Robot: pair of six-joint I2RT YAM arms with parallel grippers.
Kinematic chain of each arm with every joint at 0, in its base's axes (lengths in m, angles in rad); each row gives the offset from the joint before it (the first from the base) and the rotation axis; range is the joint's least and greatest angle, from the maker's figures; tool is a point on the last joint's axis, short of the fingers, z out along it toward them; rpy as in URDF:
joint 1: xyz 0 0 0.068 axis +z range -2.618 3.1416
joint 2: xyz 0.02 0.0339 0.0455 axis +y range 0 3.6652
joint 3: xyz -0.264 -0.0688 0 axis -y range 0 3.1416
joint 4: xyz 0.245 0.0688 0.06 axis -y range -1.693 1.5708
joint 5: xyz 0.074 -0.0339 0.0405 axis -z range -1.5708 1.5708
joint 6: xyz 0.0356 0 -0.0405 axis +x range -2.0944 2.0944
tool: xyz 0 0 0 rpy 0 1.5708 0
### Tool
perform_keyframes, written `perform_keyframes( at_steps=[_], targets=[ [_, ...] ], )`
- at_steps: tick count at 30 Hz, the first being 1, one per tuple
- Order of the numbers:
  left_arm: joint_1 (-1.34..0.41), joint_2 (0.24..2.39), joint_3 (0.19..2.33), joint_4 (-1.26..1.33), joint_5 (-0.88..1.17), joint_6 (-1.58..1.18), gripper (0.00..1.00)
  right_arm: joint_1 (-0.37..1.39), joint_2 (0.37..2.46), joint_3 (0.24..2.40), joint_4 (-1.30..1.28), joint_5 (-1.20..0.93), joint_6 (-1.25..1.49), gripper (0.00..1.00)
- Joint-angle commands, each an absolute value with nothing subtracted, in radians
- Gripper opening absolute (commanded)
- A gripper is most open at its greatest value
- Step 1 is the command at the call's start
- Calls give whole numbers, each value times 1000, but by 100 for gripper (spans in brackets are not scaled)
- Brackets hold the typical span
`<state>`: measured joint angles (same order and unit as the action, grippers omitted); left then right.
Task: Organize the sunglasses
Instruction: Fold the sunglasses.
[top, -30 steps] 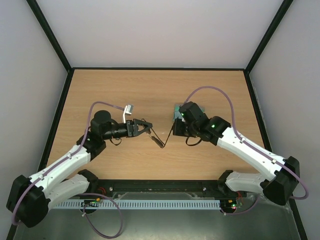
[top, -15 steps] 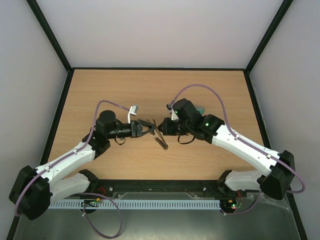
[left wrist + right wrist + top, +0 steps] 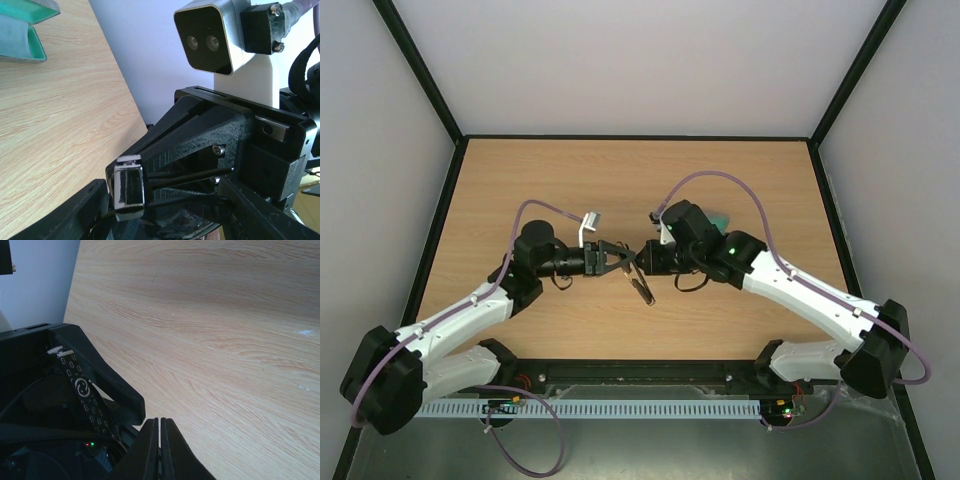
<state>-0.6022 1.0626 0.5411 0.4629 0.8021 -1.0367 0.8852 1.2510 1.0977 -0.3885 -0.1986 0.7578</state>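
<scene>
The sunglasses (image 3: 632, 270) hang in the air over the table's middle, between my two grippers. One thin temple arm dangles down to the right (image 3: 644, 290). My left gripper (image 3: 618, 259) grips them by the frame. In the left wrist view a dark lens (image 3: 195, 226) sits between its fingers (image 3: 75, 215), with thin temple wires (image 3: 190, 180) above. My right gripper (image 3: 642, 256) is tip to tip with the left one. In the right wrist view its fingers (image 3: 150, 450) are pressed together with only a hairline gap, apparently on a temple wire.
The case with teal lining (image 3: 720, 219) lies on the table just behind the right wrist, and shows at the top left of the left wrist view (image 3: 20, 40). The wooden table (image 3: 570, 180) is edged by black rails and white walls.
My right gripper has swung left to meet the left gripper, uncovering the case behind it. The left gripper has moved slightly right with the sunglasses.
</scene>
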Motion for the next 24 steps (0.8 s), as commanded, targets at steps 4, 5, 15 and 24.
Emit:
perform_keyframes(
  at_steps=[4,5,15,24],
  targets=[
    [-608,1057,568,509,899,-999,60,846,1136,1097,-533,-134,704,12],
    [-606,1054,568,514,913,-1000,60,819,1120,1093,-544,-141,697,12],
    [-608,1035,562,569,1041,-1034,60,739,923,914,-284,-670,707,41],
    [-620,1069,559,665,1107,-1094,61,739,887,787,-44,-877,841,43]
  ],
)
